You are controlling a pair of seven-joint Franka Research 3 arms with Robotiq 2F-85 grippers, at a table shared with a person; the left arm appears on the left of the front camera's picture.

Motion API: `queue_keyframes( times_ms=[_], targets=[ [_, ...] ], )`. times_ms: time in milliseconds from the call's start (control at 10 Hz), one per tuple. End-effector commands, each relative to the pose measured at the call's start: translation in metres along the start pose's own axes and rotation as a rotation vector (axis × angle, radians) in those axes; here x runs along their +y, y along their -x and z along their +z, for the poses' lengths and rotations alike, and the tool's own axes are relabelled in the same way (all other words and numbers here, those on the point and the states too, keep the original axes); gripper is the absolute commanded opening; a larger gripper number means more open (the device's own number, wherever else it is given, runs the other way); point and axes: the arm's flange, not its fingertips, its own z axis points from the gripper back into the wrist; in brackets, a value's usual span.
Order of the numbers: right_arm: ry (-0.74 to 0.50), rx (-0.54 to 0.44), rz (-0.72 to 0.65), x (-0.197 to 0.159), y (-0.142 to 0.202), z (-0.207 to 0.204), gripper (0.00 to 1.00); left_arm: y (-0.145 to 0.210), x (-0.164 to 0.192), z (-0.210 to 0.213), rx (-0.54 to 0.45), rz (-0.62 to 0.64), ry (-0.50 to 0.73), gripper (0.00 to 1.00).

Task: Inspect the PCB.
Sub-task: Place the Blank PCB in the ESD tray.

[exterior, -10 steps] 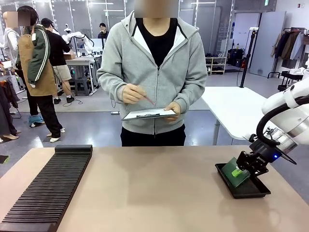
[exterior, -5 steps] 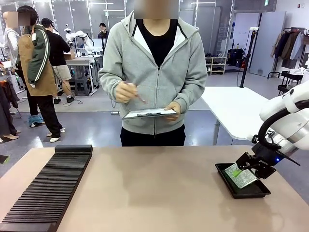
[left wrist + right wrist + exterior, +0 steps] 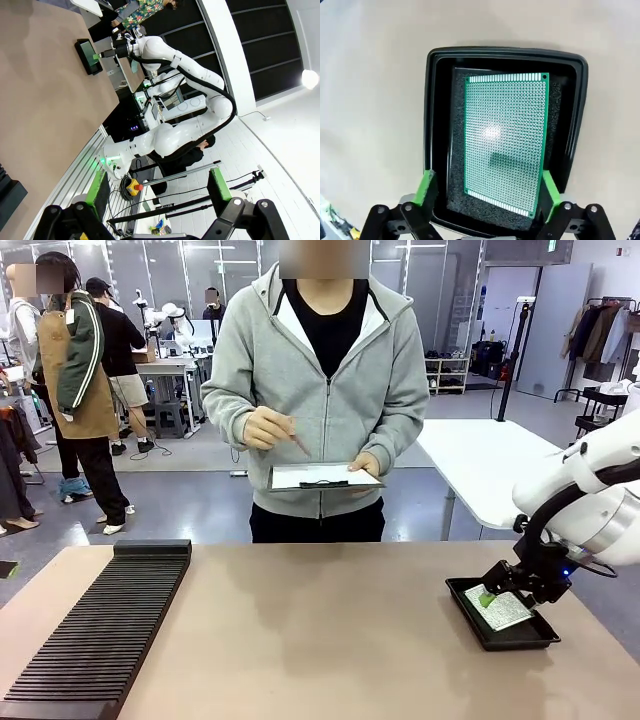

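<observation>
PCB [image 3: 505, 142] flat in tray [image 3: 432, 125], long axis along right hand [image 3: 487, 192]; fingers spread, holding nothing.

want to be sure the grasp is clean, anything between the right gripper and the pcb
Nothing visible. In the right wrist view the PCB lies flat on the black foam of the tray, and the open right gripper has a finger on either side of its near end, with nothing on top.
</observation>
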Motion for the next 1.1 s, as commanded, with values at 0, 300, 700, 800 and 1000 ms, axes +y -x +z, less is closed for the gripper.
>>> queue_keyframes(
  times_ms=[0,300,700,800,1000],
  targets=[
    [0.062,-0.019,-0.022,0.012,0.008,0.007,1.00,0.000,-0.001,0.001,0.001,-0.001,-0.001,1.00],
    [0.035,-0.032,-0.022,0.015,0.009,0.023,1.00,0.000,-0.001,0.001,0.001,-0.001,-0.001,1.00],
    [0.017,-0.021,-0.039,0.014,0.008,0.024,1.00,0.000,-0.001,0.001,0.001,-0.001,-0.001,1.00],
    [0.026,-0.055,0.003,0.015,0.004,0.028,1.00,0.000,-0.001,0.001,0.001,-0.001,-0.001,1.00],
    [0.026,-0.055,0.003,0.015,0.004,0.028,1.00,0.000,-0.001,0.001,0.001,-0.001,-0.001,1.00]
  ],
)
